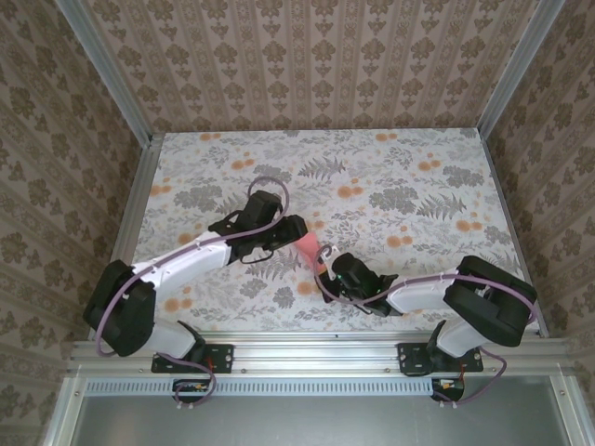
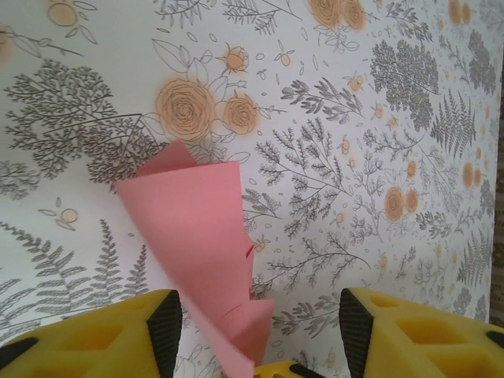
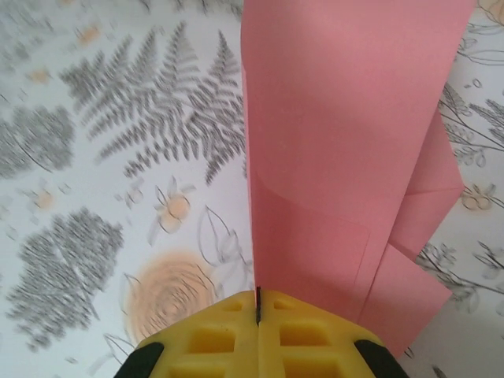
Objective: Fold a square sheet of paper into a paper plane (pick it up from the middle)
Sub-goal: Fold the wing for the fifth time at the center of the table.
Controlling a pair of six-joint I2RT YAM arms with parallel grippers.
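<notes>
Left of centre in the overhead view, the left arm (image 1: 177, 265) reaches over the flower-printed table (image 1: 409, 177), and its jaws stand open. From its wrist camera, the black pads (image 2: 167, 331) sit low at either side of the frame. The part-folded paper plane (image 2: 197, 228) rises between them, close against the left-hand pad; I cannot tell whether it touches. At the middle of the overhead frame, the plane is a small pink sliver between the two arms. Just right of it, the right arm (image 1: 418, 293) has its jaws shut on the plane: in that wrist view the pink layers come straight out of the closed seam at bottom centre and splay toward the right edge.

The plane seems to depend on that one narrow pinch. Thin paper could pivot or slide in it if the right arm moves sharply. The layers are already fanning apart, so unpressed folds may spring open and lose the centre crease. If the left jaws close off the crease, they could crumple the plane or add a stray fold. Because the left-hand pad is so near, pulling that arm away sideways might drag the paper. The two wrists are also close enough to knock together.
</notes>
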